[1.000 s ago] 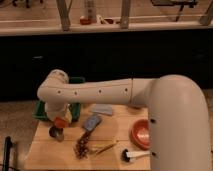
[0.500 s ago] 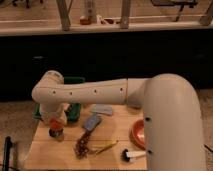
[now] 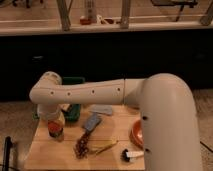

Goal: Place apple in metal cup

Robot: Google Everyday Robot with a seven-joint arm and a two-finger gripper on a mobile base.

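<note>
My gripper (image 3: pixel 56 126) hangs down from the white arm over the left part of the wooden table (image 3: pixel 47 156). It is shut on the apple (image 3: pixel 54 131), a small orange-red fruit held well above the tabletop. A dark grey band right under the apple looks like the metal cup (image 3: pixel 56 137). Most of the cup is hidden by the apple and the gripper, so I cannot tell whether the apple touches it.
A green basket (image 3: pixel 75 109) stands behind the gripper. A grey-blue flat object (image 3: pixel 92 121), a brown packet (image 3: pixel 81 146), a yellow stick (image 3: pixel 106 146) and a black-and-white brush (image 3: pixel 129 155) lie mid-table. An orange-red bowl (image 3: pixel 135 134) sits at the right, half hidden by the arm.
The gripper has moved slightly left with the apple, still over the table's left part.
</note>
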